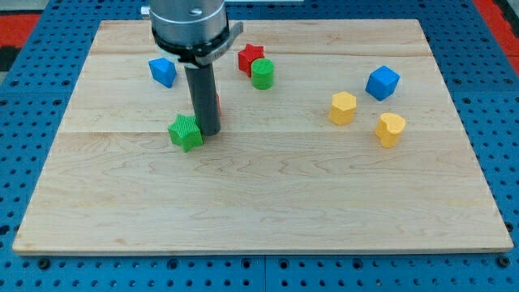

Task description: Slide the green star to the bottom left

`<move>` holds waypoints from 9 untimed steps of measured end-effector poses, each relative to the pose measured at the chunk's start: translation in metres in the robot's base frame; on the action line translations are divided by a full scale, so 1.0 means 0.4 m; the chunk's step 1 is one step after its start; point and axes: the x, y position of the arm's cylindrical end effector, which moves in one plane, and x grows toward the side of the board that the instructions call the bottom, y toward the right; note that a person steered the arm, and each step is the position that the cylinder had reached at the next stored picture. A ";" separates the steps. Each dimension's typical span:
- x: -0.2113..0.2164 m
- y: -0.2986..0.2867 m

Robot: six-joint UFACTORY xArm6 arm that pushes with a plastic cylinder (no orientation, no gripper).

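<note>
The green star [185, 132] lies on the wooden board [268, 203], left of centre. My tip [208, 132] stands right against the star's right side, touching it or nearly so. The dark rod rises from there to the arm's grey mount at the view's top. A small sliver of a red block [218, 105] shows just behind the rod, mostly hidden by it.
A blue block [163, 71] sits at the upper left. A red star [250, 58] and a green cylinder [262, 74] touch each other at the top centre. At the right are a blue cube [382, 83], a yellow hexagon block [342, 108] and a yellow block [390, 129].
</note>
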 end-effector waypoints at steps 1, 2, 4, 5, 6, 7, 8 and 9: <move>-0.018 -0.094; 0.010 -0.143; 0.107 -0.187; 0.071 -0.298; 0.068 -0.399; 0.139 -0.403; 0.152 -0.403; 0.095 -0.400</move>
